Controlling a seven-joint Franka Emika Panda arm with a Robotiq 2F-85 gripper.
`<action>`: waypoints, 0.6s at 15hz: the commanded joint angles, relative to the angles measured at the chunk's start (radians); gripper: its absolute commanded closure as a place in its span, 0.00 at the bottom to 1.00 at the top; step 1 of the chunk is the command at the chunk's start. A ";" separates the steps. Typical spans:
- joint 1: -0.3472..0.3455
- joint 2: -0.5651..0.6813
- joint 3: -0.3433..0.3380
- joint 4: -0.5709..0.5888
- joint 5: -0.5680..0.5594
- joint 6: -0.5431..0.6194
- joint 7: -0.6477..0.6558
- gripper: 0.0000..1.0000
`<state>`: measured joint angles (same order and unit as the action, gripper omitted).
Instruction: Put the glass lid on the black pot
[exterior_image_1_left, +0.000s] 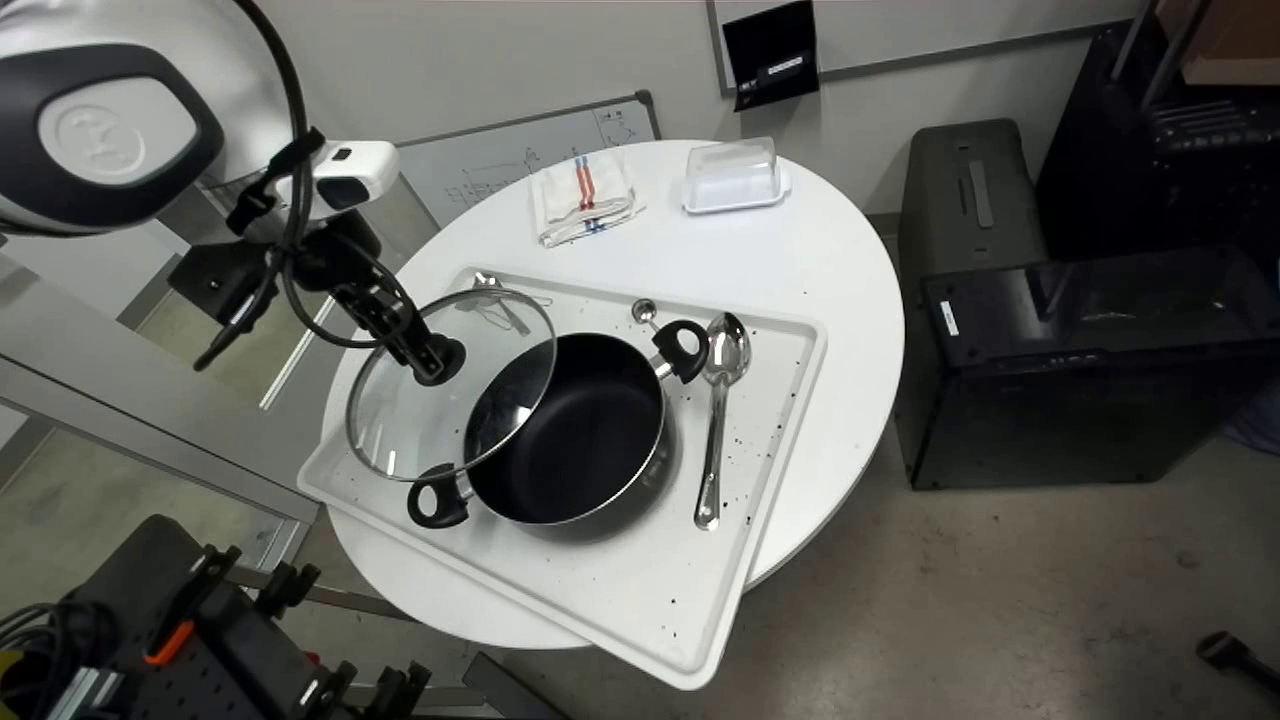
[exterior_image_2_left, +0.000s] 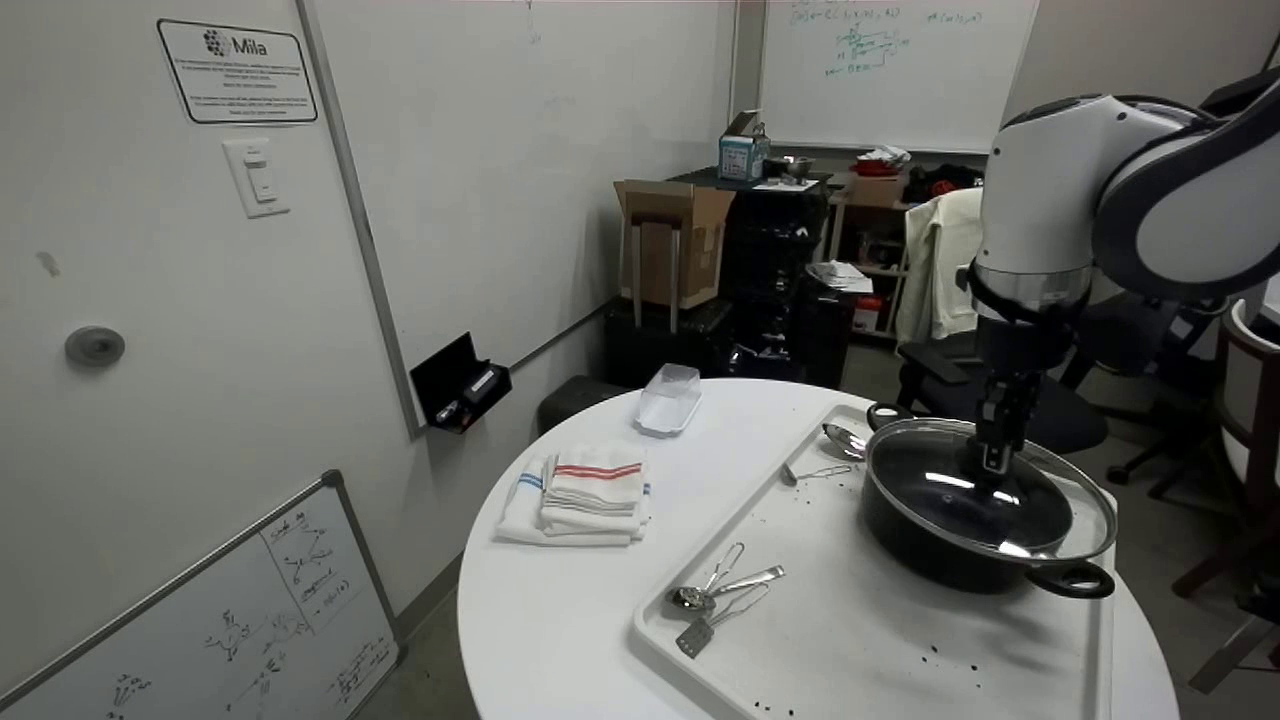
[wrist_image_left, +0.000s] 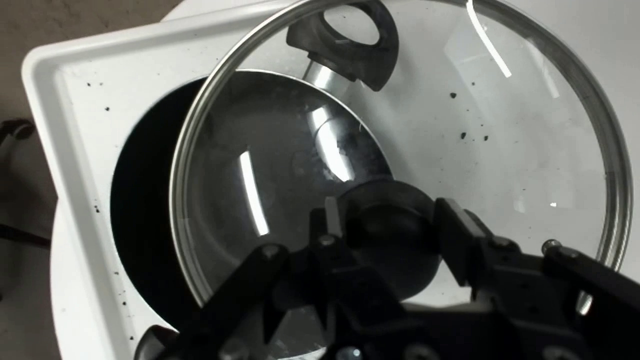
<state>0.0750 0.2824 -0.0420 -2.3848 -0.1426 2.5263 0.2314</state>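
The gripper (wrist_image_left: 389, 220) pinches the lid (exterior_image_1_left: 480, 402) by its knob (wrist_image_left: 390, 187); in an exterior view the lid hangs left of centre, overlapping just part of the pot (exterior_image_1_left: 590, 430). Aligning seems the step in hand; next likely comes shifting rightward there, then lowering.

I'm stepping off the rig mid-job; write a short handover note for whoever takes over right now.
Tool: closed on the dark knob of the glass lid.
Lid: held over the black pot, apparently off-centre; the wrist view shows part of the opening uncovered. I can't tell whether the rims touch.
Pot: upright on the white tray.
Done: lid gripped and partly over the pot.
Left: probably centre the lid, lower it, check it sits evenly, then release the knob.
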 joint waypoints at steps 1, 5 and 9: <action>-0.031 -0.035 -0.029 -0.025 -0.006 0.009 -0.015 0.77; -0.053 -0.022 -0.059 -0.022 -0.015 0.015 -0.002 0.77; -0.063 0.002 -0.082 -0.011 -0.017 0.029 0.013 0.77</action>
<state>0.0174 0.2881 -0.1090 -2.3941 -0.1426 2.5282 0.2315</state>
